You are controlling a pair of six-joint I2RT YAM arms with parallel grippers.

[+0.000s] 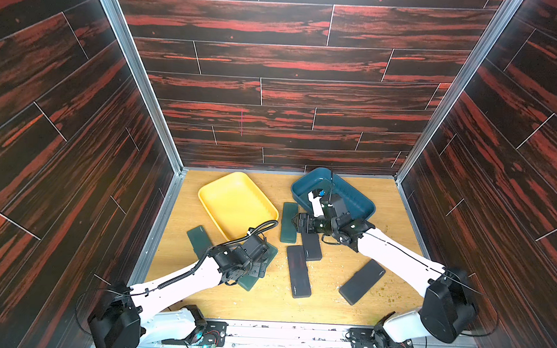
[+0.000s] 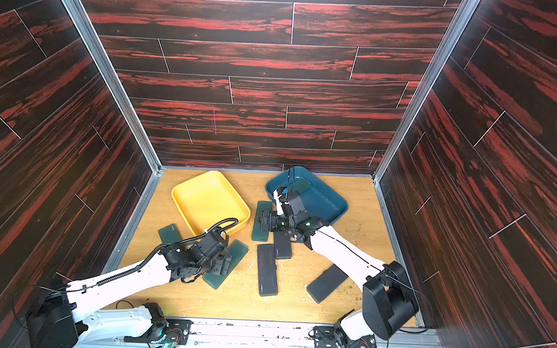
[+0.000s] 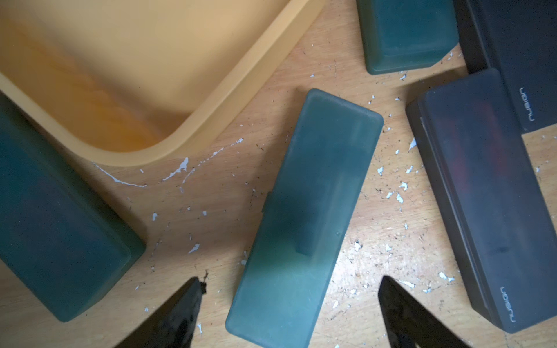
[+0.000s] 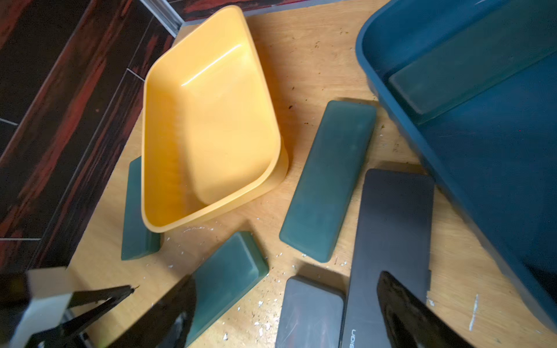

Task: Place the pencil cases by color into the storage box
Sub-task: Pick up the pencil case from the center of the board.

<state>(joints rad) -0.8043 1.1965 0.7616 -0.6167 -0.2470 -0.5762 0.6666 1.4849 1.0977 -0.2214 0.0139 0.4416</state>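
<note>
Green at the far left: lying flat on the counter [image 1: 263,305], a dark green pencil case [image 1: 198,241], sitting just beside the yellow tray [image 1: 236,202]. Further right, hovering over a slanted green case [image 3: 304,211]: the left claw [image 3: 291,280], spreading wide, straddling the case's end, standing clear of both long edges and pinching nothing. Next, lying between the two trays, a middle green case [image 1: 289,211], with the right claw [image 4: 286,275] hanging above the counter close by, likewise spreading wide and carrying nothing. Nearer the arms' bases, lying side by side and touching, a first black case [image 1: 311,247] and a second black case [image 1: 298,275]; lying well apart toward the right, a third black case [image 1: 361,282]. Finishing at the blue tray [image 1: 360,202], sitting by the back wall and holding a tray-kept green case [image 4: 467,69] along one inner wall.
</note>
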